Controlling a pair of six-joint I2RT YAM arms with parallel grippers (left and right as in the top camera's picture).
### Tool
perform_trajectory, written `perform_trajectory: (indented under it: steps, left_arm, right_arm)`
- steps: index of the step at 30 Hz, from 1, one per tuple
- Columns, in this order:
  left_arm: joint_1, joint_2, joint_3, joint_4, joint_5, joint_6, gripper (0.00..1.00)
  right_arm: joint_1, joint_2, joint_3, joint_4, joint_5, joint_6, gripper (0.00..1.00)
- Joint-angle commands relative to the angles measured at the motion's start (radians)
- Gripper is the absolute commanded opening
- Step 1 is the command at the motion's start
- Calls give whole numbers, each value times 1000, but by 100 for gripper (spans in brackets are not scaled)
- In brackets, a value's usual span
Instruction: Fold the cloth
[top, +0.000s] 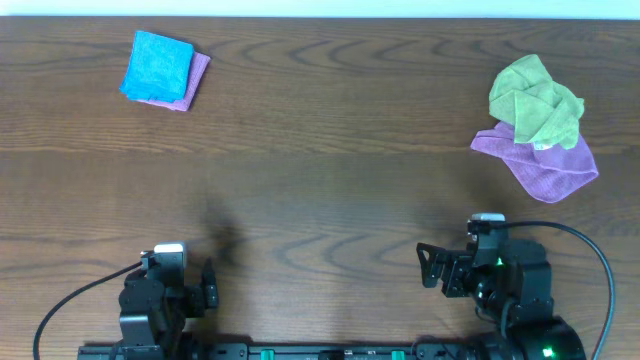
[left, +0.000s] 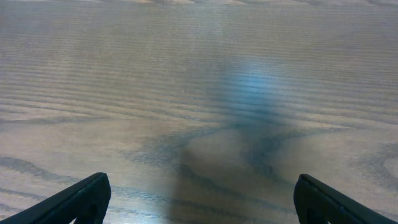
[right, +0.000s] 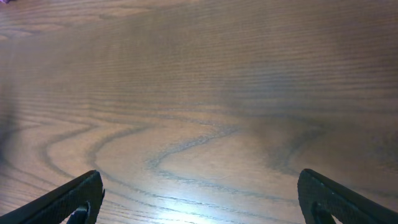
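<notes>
A crumpled green cloth (top: 536, 100) lies on top of a crumpled purple cloth (top: 548, 163) at the far right of the table. A folded blue cloth (top: 157, 65) sits on a folded pink cloth (top: 194, 82) at the far left. My left gripper (top: 210, 285) rests at the front left edge, open and empty, and its wrist view (left: 200, 199) shows only bare wood between the fingers. My right gripper (top: 432, 265) rests at the front right, open and empty, and its wrist view (right: 200, 199) shows only bare wood.
The dark wooden table (top: 330, 170) spans the whole view. Black cables (top: 590, 250) loop from both arm bases along the front edge. A white wall strip runs along the far edge.
</notes>
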Motion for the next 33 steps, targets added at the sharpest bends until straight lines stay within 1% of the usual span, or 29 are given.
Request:
perform_trajectory:
  steps: [1,23,27,29,33]
  left_arm:
    - [-6,-10,-36,-24,-26,28,95]
    - [-6,-10,-36,-24,-26,28,95]
    - [-6,-10,-36,-24,-26,28,95]
    - [-6,-10,-36,-24,-26,28,95]
    - [-6,-10,-36,-25,-26,28,95]
  right_arm:
    - [-7,-3,0,-1,-8,14,99]
    - [-7,-10,0,1,-8,14,99]
    - [-7,-41,-16,-1,122,-2,99]
    - [-7,-72,-37,0,165,-32,99]
    - [-8,-161,-90,1,185,-142,99]
